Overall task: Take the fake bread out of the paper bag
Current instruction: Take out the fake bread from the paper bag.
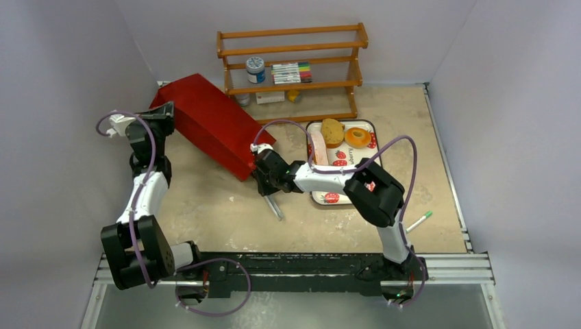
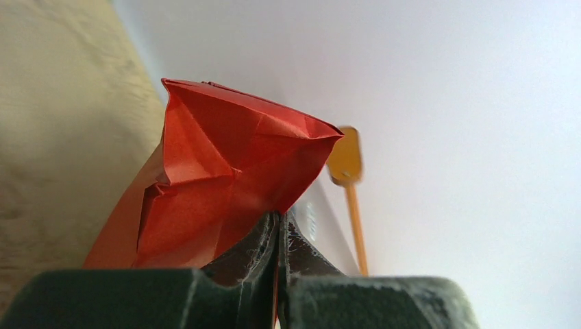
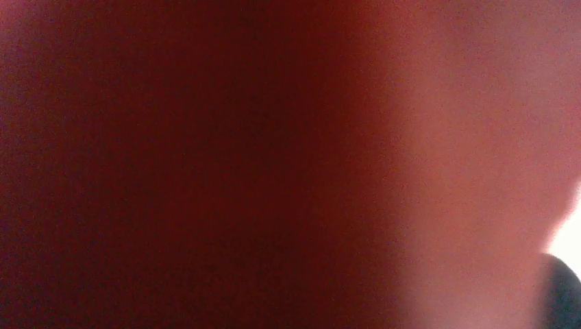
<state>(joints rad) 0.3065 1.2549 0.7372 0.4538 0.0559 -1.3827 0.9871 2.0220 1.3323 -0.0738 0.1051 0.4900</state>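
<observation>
Robot lab test cell, not a home or shop. Plain white walls point(image 1: 68, 55) box in a beige table point(image 1: 219, 219). A metal rail point(image 1: 452, 264) at the near edge carries both arm bases, and purple cables point(image 1: 399, 137) hang loose. The props look staged: a wooden rack point(image 1: 291, 51) with markers point(image 1: 291, 72) stands beyond the right gripper point(image 1: 262, 175), and a tray point(image 1: 322, 200) with bread point(image 1: 332, 131) lies just right of it.

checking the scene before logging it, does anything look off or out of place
The paper bag is held up at a slant between the grippers, its folded base crumpled where the left gripper pinches it. A green-tipped marker lies alone by the table's right edge.
</observation>
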